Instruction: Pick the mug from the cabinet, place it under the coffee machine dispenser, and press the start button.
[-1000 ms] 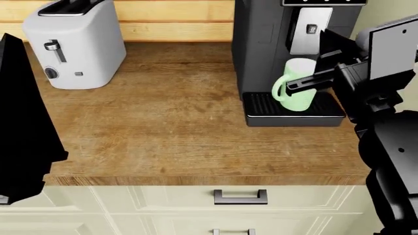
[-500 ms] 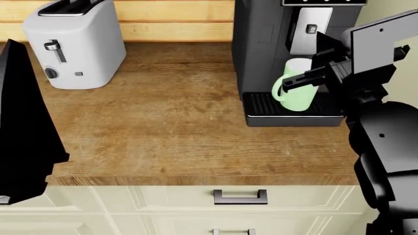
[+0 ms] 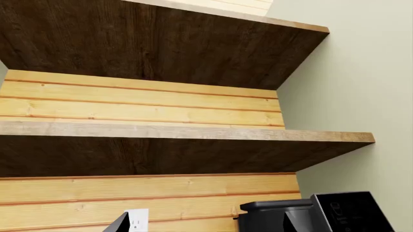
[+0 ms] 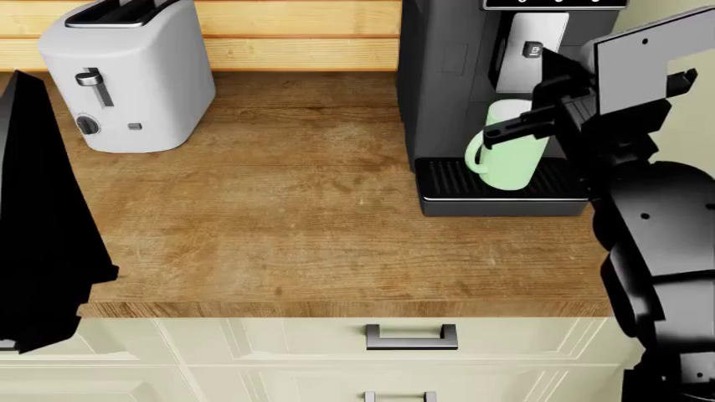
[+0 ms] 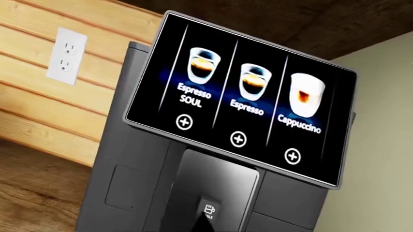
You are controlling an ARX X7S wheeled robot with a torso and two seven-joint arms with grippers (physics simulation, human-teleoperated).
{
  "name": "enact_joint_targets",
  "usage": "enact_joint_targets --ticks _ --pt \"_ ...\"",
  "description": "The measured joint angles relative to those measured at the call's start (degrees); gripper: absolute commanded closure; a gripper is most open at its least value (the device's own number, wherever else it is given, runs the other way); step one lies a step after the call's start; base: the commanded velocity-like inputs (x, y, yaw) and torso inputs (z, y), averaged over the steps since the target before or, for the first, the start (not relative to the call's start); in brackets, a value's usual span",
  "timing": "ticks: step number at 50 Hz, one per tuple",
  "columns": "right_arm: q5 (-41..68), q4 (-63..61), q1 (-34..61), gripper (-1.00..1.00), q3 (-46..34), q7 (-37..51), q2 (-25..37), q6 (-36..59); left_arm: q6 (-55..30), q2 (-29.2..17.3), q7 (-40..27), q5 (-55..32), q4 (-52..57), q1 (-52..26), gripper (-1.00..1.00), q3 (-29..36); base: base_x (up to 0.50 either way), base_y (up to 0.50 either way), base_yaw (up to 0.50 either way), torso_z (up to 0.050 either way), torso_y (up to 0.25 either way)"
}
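The tall pale mint-green cylindrical mug (image 4: 508, 146) is seen standing upright on the ribbed black drip tray (image 4: 447, 178) of the tall boxy dark-grey coffee machine (image 4: 447, 75), directly below the silver-grey rectangular dispenser block (image 4: 525, 54), its loop handle turned away from the robot's right arm. The right gripper (image 4: 525, 127) is seen just beside the mug's upper part, 1 dark finger crossing in front of it near the rim; whether it is parted or clamped on the mug cannot be told from the head view. The machine's touch screen (image 5: 239, 101) is shown by the right wrist view, with 3 drinks listed, each above a round plus button (image 5: 238, 139). The placing step is judged done and the press still to come. If the finger is lifted while hooked on the rim, the mug could be tipped off the tray. A press landing between the 3 buttons would start nothing. The left gripper is in view. To the left of the machine, a white toaster (image 4: 129, 75) stands well apart on the wooden tabletop (image 4: 280, 218).
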Motion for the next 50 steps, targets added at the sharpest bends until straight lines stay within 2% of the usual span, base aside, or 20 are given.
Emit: enact_joint_targets --ticks 50 --pt "-1.5 8.2 3.6 1.0 -3.3 0.1 -0.7 -3.0 1.5 -0.2 0.0 0.8 -0.3 2.5 -1.0 -0.7 0.0 0.0 0.0 0.0 0.0"
